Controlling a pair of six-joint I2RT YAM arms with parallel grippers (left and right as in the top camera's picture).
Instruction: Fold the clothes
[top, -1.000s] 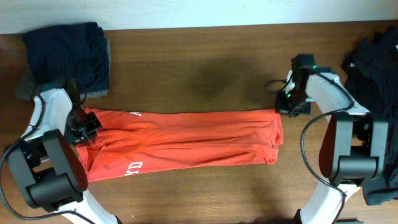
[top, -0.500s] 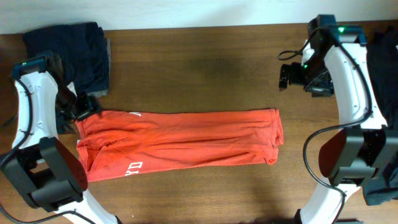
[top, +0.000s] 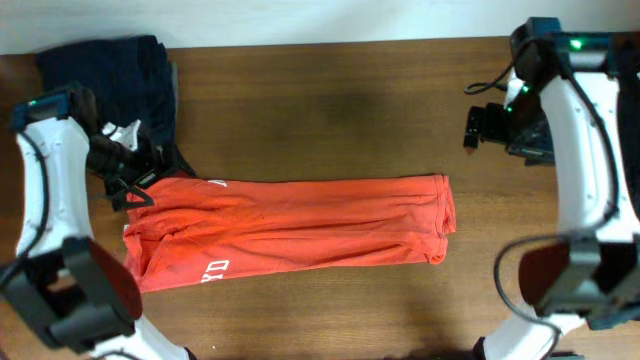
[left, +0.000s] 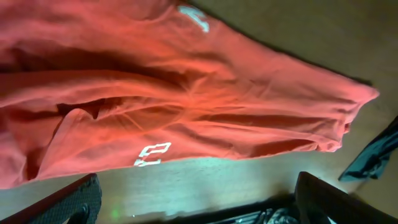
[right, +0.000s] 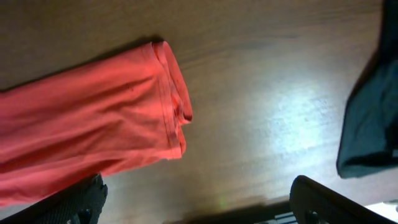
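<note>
At the upper left of the overhead view a folded pile of dark clothes (top: 110, 80) lies on the wooden table (top: 330, 110). Just below it you have the left gripper (top: 140, 186), by the upper left corner of the orange-red T-shirt (top: 300, 225). Its jaws stand wide apart. In the left wrist view the two fingers (left: 65, 202) sit at the bottom corners of the frame with nothing between them, and the shirt (left: 186, 93) fills the upper part, white lettering showing. The claw holds nothing.

The shirt lies flat as a long band across the middle of the table, folded lengthwise. Its left end is broader and wrinkled, its right end narrower.

At the upper right of the overhead view your right gripper (top: 480, 128) hangs over bare wood, well apart from the shirt's right end. Its jaws are also spread wide and empty. The right wrist view shows the fingers (right: 78, 202) at the bottom corners, the shirt's end (right: 81, 118) at the left and a dark garment (right: 367, 124) at the right edge.
</note>
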